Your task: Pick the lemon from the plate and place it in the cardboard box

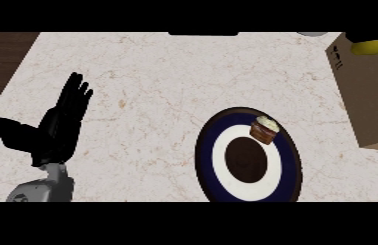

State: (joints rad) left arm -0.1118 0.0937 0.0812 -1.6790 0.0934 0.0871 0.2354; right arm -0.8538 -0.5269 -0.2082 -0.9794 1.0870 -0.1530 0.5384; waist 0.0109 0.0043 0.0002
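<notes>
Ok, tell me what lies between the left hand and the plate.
Nothing. In the head view, the stretch between the open left hand and the plate is only bare marbled counter.

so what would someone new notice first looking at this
Probably the big round plate with dark blue and white rings, low on the counter right of centre, with a small cupcake on its upper right part. Next, the black left hand at the left, open with fingers up. At the right edge is a cardboard box, something yellow showing at its top.
</notes>
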